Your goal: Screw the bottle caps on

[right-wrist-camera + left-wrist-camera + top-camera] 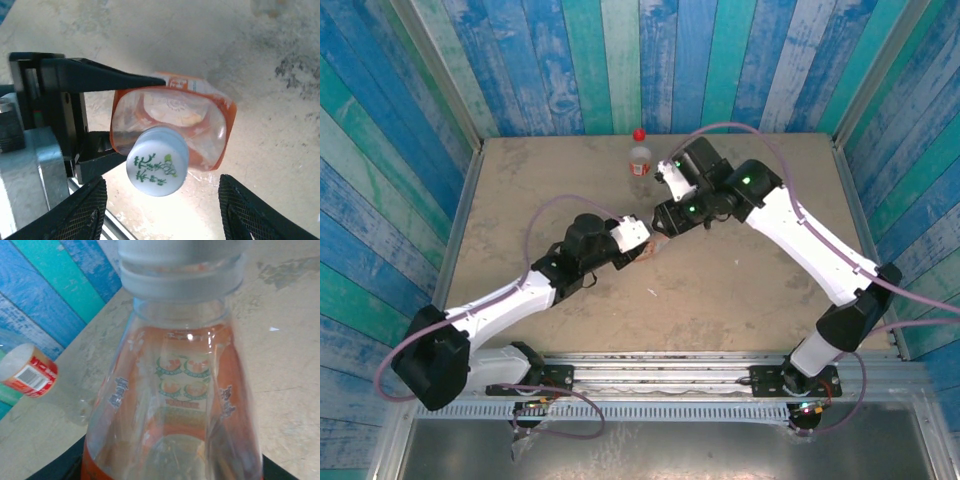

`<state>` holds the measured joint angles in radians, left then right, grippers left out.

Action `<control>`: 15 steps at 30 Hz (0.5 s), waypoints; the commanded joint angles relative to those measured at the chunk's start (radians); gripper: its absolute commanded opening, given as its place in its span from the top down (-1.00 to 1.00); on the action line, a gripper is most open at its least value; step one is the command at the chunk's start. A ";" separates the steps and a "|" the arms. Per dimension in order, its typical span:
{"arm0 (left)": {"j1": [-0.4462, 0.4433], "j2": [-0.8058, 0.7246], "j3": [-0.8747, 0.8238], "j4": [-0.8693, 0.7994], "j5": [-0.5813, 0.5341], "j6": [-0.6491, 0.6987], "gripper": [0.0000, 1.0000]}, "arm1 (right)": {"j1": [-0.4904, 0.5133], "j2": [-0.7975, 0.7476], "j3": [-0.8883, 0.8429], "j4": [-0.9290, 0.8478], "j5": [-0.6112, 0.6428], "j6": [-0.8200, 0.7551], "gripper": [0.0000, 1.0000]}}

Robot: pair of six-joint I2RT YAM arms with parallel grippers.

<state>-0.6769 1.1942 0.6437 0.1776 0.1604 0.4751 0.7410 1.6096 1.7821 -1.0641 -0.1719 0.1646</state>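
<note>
White cap (157,167) tops the orange bottle (172,125), sitting inside your spread-apart right claw (162,201). Left claw (144,116) is clamping that bottle.

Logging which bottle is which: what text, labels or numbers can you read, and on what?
On the white cap: green print, not legible.
On the orange bottle: green and white label marks, too blurred.
On the small bottle: red label with barcode, digits too small.
Nothing reads as words.
</note>
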 commanded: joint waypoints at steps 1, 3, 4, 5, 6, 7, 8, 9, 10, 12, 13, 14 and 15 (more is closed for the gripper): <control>-0.001 -0.070 -0.017 -0.063 0.144 0.007 0.01 | -0.041 -0.075 0.040 -0.034 -0.136 -0.318 -0.24; -0.001 -0.074 -0.007 -0.099 0.198 0.015 0.01 | -0.043 -0.107 0.019 -0.036 -0.174 -0.479 -0.27; -0.001 -0.074 0.000 -0.110 0.228 0.019 0.00 | -0.042 -0.128 -0.003 -0.034 -0.198 -0.543 -0.26; -0.001 -0.071 0.007 -0.120 0.256 0.022 0.00 | -0.040 -0.145 -0.022 -0.043 -0.237 -0.619 -0.25; -0.001 -0.069 0.019 -0.131 0.281 0.027 0.00 | -0.037 -0.157 -0.029 -0.067 -0.277 -0.704 -0.26; -0.001 -0.064 0.031 -0.146 0.307 0.035 0.00 | -0.030 -0.166 -0.036 -0.097 -0.309 -0.796 -0.27; -0.001 -0.059 0.045 -0.161 0.341 0.042 0.00 | -0.020 -0.172 -0.039 -0.121 -0.316 -0.870 -0.29; -0.001 -0.053 0.058 -0.178 0.365 0.049 0.00 | -0.010 -0.174 -0.042 -0.136 -0.313 -0.917 -0.31; -0.002 -0.045 0.073 -0.201 0.388 0.056 -0.01 | -0.004 -0.171 -0.040 -0.155 -0.311 -0.957 -0.31; -0.001 -0.036 0.091 -0.234 0.424 0.065 -0.01 | 0.001 -0.150 -0.020 -0.197 -0.306 -1.007 -0.31; -0.001 -0.037 0.095 -0.239 0.435 0.064 -0.01 | 0.004 -0.133 -0.003 -0.223 -0.298 -1.026 -0.31; -0.001 -0.043 0.094 -0.236 0.442 0.065 -0.01 | 0.006 -0.114 0.013 -0.246 -0.287 -1.042 -0.30; -0.001 -0.049 0.090 -0.233 0.444 0.067 -0.01 | 0.012 -0.101 0.027 -0.261 -0.274 -1.051 -0.28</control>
<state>-0.6769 1.1584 0.7124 -0.0223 0.5255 0.5236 0.7452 1.4612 1.7786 -1.2255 -0.4427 -0.7315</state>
